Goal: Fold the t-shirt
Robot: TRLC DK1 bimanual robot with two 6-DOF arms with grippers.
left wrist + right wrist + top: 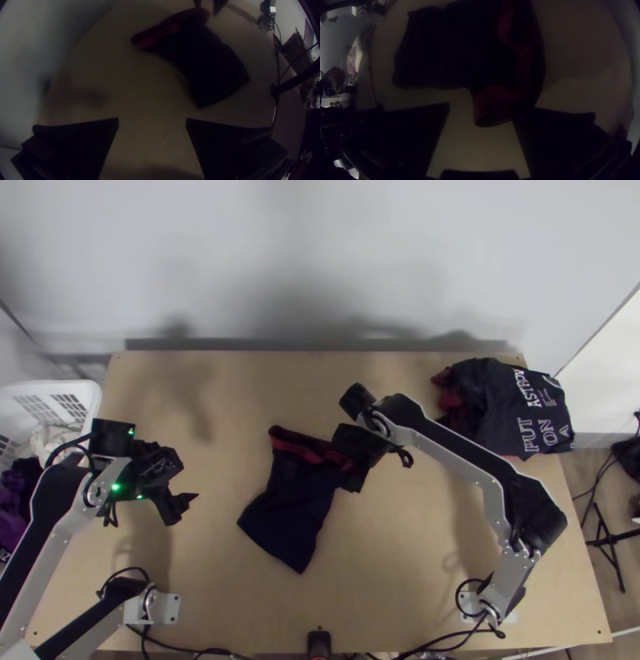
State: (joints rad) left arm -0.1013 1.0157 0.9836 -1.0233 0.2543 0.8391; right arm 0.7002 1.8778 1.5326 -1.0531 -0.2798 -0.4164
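T-shirt (296,516) inside 4 table edges (240,354) | left hand (189,480) open, apart | right hand (350,462) open, at red trim (294,447)

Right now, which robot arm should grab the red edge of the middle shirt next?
Probably the right one: its fingers stand open close by the red edge. The left fingers are open too, but they are farther off, to the side of the shirt.

So it's a light wooden table (400,588) with the dark navy tee (296,516) lying around the middle, red showing at one end, plus a bunched dark clothes pile (496,408) kinda spilling over the far right corner.
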